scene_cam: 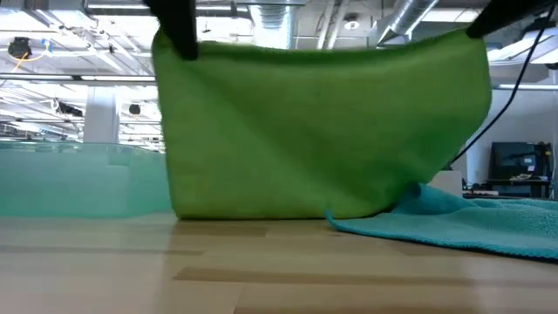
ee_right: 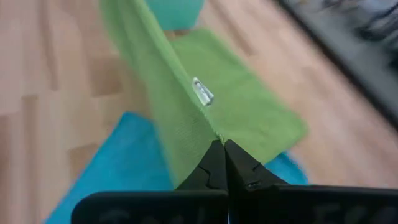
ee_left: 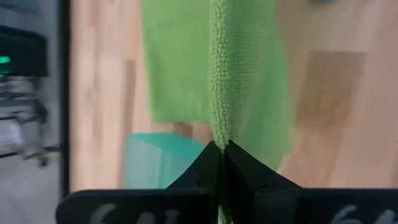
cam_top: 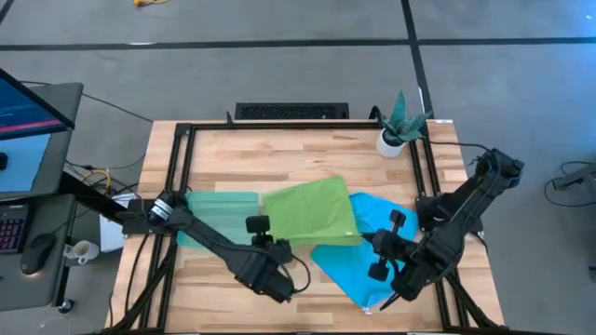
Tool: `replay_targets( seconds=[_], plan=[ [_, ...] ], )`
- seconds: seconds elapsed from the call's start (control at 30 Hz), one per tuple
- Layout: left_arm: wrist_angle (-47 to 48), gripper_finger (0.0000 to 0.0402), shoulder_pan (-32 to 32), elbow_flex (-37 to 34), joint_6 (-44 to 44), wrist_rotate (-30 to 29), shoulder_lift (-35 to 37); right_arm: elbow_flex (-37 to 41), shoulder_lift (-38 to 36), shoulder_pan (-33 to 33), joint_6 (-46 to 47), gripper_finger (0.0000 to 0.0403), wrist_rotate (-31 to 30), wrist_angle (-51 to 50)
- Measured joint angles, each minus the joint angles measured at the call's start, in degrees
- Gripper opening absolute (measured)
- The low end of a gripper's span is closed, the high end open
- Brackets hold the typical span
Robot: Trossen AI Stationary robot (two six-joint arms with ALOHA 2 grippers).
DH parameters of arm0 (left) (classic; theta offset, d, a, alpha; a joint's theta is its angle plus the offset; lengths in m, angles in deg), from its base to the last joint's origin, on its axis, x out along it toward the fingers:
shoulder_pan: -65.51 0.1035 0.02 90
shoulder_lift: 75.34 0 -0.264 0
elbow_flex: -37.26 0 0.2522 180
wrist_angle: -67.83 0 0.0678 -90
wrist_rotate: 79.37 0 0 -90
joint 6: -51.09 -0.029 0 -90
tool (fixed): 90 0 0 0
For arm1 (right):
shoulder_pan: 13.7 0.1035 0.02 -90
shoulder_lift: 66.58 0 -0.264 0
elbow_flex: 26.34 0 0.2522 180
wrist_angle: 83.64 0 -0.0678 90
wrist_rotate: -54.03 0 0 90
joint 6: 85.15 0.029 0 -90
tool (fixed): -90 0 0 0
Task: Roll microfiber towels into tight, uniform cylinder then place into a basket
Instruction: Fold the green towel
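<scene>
2 robot arms hold a lime green towel point(cam_top: 312, 212) up by its near edge above a pale wooden table point(cam_top: 279, 154). The left gripper point(ee_left: 219, 148) has its 2 dark fingers pressed together on 1 corner of the cloth, the fabric pinched between the tips. The right gripper point(ee_right: 222, 146) is likewise clamped on the opposite corner, fingers closed tight on the green weave.

From table height the green towel hangs as a broad curtain, its upper edge stretched between the 2 grippers and its lower part resting on the tabletop. From above, the rest of it lies spread near the middle of the table.

A bright blue towel point(cam_top: 358, 256) lies flat on the right side of the table, partly under the green one, with a corner reaching toward the near edge. The basket point(cam_top: 219, 207), a translucent teal tray, sits on the left side of the table just beside the green towel.

A small white tag point(ee_right: 203, 92) is sewn to the green towel; any writing on it cannot be read. A potted plant point(cam_top: 399, 126) stands at the far right corner of the table. A monitor point(cam_top: 23, 116) sits off the table's left side, its on-screen text illegible.
</scene>
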State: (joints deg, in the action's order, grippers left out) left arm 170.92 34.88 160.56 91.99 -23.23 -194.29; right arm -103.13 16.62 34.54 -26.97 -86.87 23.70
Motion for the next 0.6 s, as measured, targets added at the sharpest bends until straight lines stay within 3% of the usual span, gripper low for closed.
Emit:
replay_targets(
  seconds=[0.13,0.27,0.47,0.6],
  plan=[
    [-0.24,0.0000,2.10,-3.90,0.54,-6.42,-0.05,0.00,0.48,-3.83,0.49,0.0002,-4.93,-7.58],
    [-1.63,0.0000,5.33,-7.38,0.60,-8.43,-0.05,0.73,0.48,-9.60,1.33,0.0002,-4.97,-12.61],
    [-6.61,0.0000,8.88,-12.07,-1.71,-8.05,-0.07,4.45,0.48,-17.87,-6.76,0.0002,-4.20,-8.40],
    [-2.30,0.0000,9.27,-11.87,-0.59,-9.59,-0.07,6.23,0.50,-21.30,-12.61,0.0002,-2.18,-5.04]
  ],
)
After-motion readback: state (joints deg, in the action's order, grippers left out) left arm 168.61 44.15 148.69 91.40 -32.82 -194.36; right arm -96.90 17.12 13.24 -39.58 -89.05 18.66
